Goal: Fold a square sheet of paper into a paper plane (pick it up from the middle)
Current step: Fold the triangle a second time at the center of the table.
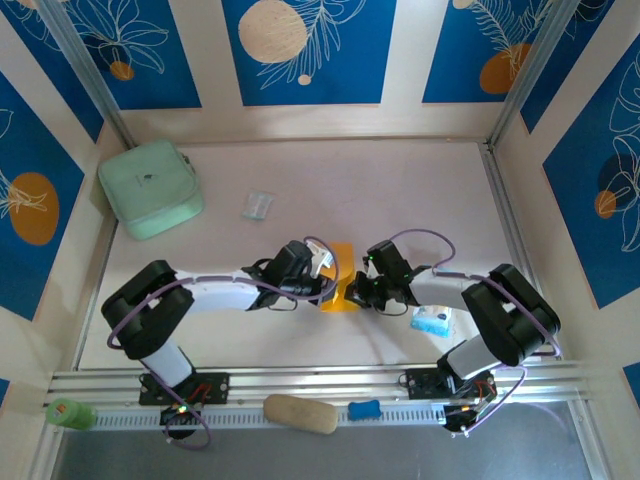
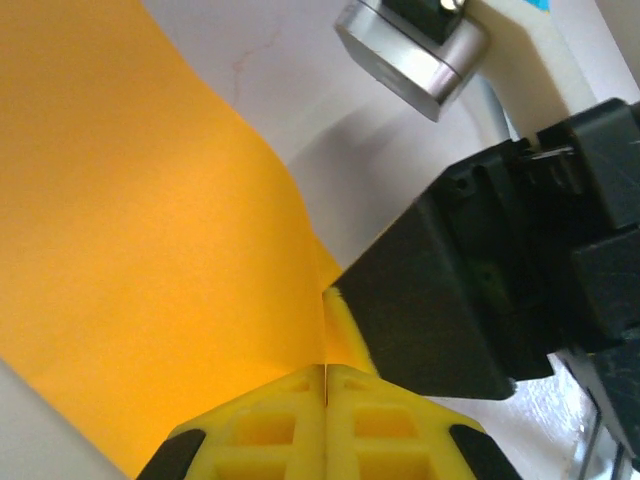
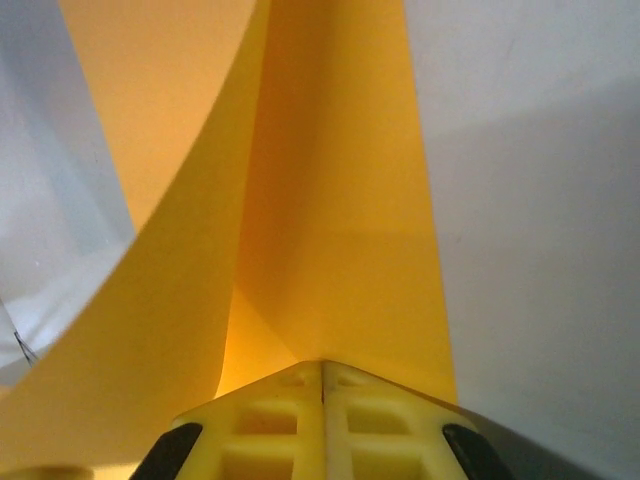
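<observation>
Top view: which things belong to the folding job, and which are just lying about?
Job: paper, pinched by left gripper and right gripper.
Lying about: green pouch, clear wrapper, blue-white packet, tan lump, blue piece, green object.

Left hand pinches the orange sheet of paper, yellow fingers pressed together. Black-bodied right hand meets the same edge, pale counter behind.
</observation>
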Controlling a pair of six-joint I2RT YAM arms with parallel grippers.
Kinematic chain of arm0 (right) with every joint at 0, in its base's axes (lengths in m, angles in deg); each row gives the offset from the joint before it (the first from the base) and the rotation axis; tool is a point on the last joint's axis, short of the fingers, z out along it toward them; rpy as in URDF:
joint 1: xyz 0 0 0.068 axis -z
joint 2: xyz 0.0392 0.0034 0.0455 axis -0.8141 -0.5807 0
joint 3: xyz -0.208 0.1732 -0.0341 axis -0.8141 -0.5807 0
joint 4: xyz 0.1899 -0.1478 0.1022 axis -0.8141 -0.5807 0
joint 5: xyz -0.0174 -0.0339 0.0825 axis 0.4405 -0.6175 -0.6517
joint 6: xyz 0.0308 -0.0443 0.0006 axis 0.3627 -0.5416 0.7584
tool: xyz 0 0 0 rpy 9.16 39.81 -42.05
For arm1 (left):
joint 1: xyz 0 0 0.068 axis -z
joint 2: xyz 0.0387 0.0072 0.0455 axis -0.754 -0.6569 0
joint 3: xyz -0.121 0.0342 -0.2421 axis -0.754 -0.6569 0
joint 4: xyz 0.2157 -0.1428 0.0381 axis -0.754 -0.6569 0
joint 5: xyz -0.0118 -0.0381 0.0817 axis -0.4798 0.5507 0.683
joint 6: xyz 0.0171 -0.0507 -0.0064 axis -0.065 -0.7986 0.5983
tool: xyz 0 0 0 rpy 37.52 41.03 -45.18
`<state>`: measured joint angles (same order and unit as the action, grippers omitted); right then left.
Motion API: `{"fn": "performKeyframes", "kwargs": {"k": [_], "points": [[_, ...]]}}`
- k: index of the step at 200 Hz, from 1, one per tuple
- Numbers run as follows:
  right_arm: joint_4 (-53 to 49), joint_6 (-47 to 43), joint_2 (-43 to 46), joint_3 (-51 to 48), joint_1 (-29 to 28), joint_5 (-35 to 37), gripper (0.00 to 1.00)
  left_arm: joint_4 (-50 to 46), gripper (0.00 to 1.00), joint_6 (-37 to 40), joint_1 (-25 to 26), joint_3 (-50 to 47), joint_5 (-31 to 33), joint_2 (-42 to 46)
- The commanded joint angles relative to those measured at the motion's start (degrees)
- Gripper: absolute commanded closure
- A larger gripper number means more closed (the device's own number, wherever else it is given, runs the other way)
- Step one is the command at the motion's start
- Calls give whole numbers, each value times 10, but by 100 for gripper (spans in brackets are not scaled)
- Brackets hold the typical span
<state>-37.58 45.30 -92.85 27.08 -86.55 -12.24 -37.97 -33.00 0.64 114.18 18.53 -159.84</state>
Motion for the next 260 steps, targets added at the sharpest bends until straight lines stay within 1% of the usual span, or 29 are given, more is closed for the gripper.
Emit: {"fn": "performKeyframes", "kwargs": {"k": [1, 44, 93, 137, 177, 227, 260], "points": [[-71, -44, -24, -3, 19, 30, 96, -6, 100, 2, -15, -1, -2, -3], [-75, -66, -43, 14, 23, 9, 96, 1, 100, -4, -27, 13, -26, -34], [-83, -72, -46, 20, 24, 7, 96, -18, 100, 15, -34, 27, -4, -51], [-96, -79, -41, 24, 27, 10, 96, -28, 100, 36, -39, 48, -7, -70], [-103, -85, -39, 26, 31, 10, 96, -34, 100, 37, -48, 55, -6, -82], [-104, -87, -38, 28, 33, 8, 96, -73, 100, 47, -48, 72, -3, -106], [-109, -89, -30, 30, 34, 5, 96, -84, 100, 26, -50, 76, -20, -125]]}}
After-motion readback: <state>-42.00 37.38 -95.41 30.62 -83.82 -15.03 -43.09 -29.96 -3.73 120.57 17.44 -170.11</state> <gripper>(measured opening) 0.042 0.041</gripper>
